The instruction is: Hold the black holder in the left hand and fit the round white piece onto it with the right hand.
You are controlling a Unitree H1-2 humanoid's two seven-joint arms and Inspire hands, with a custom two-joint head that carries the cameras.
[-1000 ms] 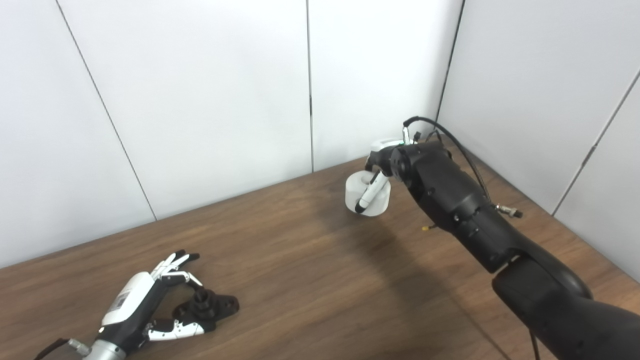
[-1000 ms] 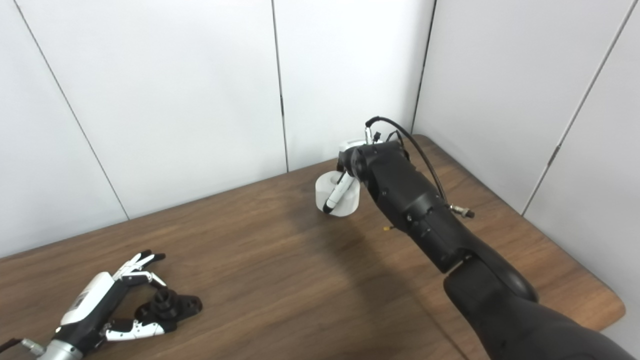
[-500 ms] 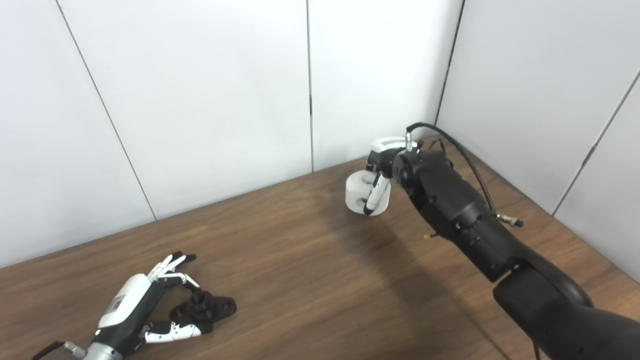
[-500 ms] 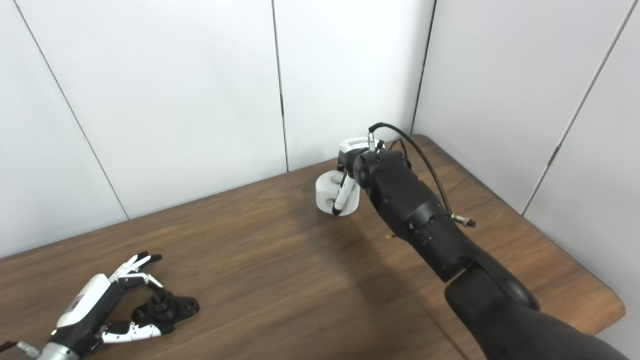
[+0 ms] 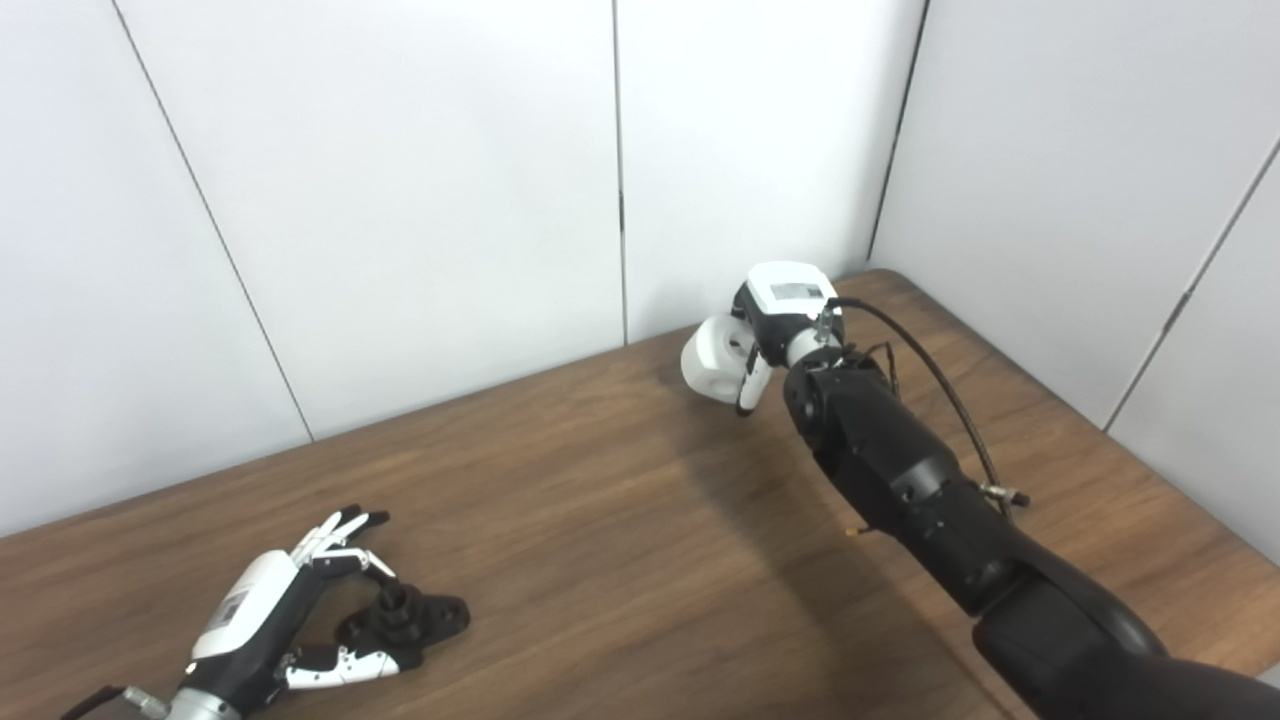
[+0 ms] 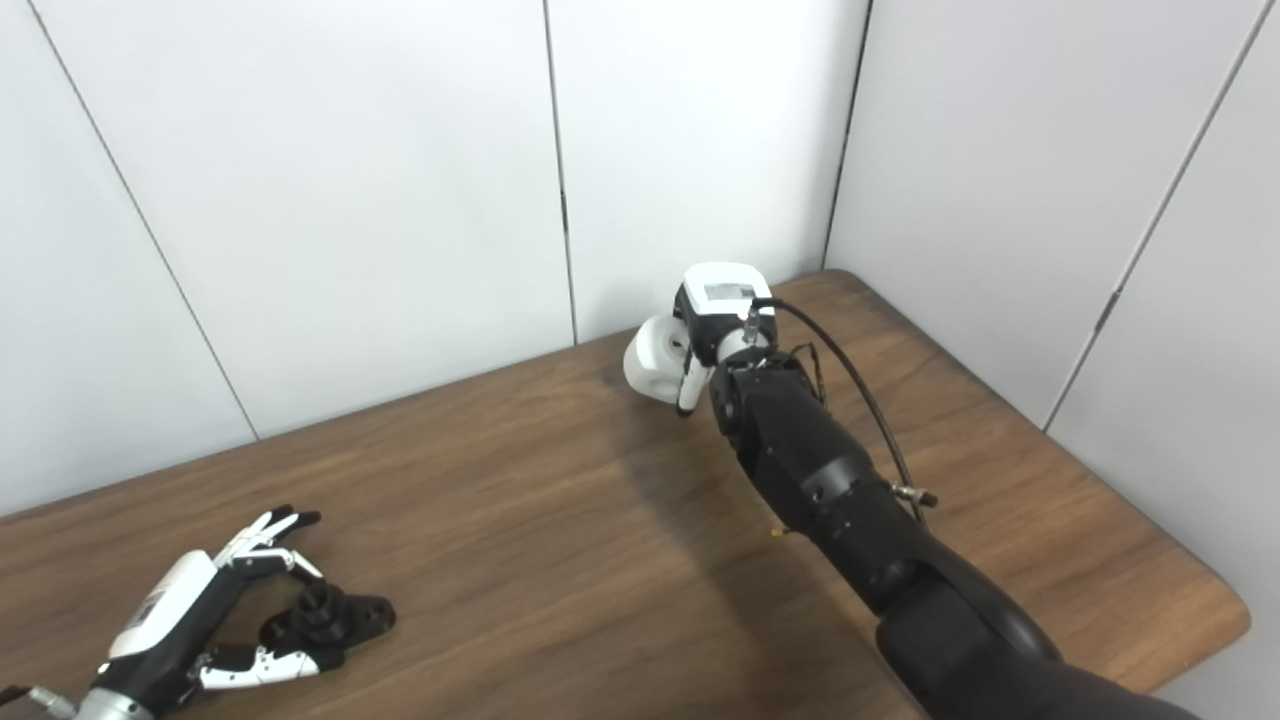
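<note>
Showing, left eye view: right hand point(image 5: 775, 320) at 1 o'clock, clamped on the round white piece point(image 5: 712, 358), raised off the wood-grain table point(image 5: 600, 520). Right eye view: left hand point(image 6: 200, 630) at 8 o'clock, fingers apart around the knobbed black holder point(image 6: 330, 620) lying on the table.

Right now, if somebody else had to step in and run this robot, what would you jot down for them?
Right hand: shut on the round white piece, held up off the table near the far wall, tilted on its side.
Left hand: low at the near left, fingers spread around the black holder, which lies on the table. I cannot tell whether it grips it.
Done: white piece picked up.
Left: get the holder firmly into the left hand and lift it, bring the white piece across, fit it on. The two parts are far apart.
</note>
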